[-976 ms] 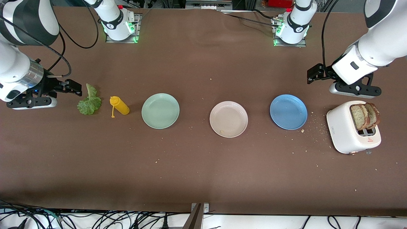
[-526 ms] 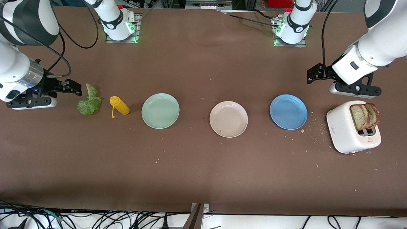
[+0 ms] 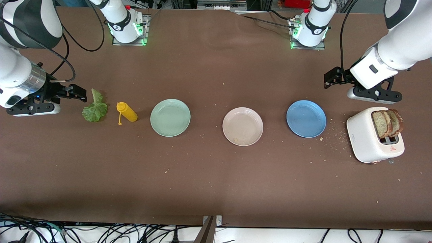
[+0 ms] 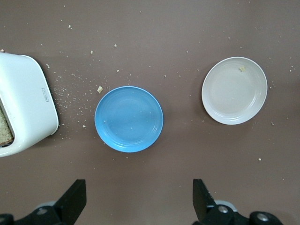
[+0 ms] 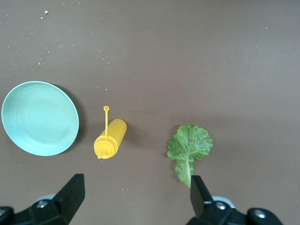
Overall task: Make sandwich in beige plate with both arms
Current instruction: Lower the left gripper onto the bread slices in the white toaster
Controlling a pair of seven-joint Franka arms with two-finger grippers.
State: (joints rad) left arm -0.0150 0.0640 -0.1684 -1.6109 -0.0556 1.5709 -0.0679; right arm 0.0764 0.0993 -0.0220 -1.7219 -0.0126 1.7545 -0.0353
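- The right gripper [image 3: 78,92] hangs at the right arm's end of the tabletop [image 3: 209,182], jaws apart and empty, just beside the lettuce leaf [image 3: 95,108].
- That leaf looks limp and light; I'd pinch it at the pale stem end.
- A yellow squeeze bottle [image 3: 126,112] lies on its side next to it.
- The mint-green plate [image 3: 170,117] holds nothing; the beige plate [image 3: 242,126] holds only a crumb; the blue plate [image 3: 306,118] is bare.
- The left gripper [image 3: 332,77] hovers over bare cloth near the blue plate, jaws wide, holding nothing.
- The bread slices [image 3: 387,122] stand in the white toaster [image 3: 373,138]; stiff but crumbly, best gripped gently by the top crust.
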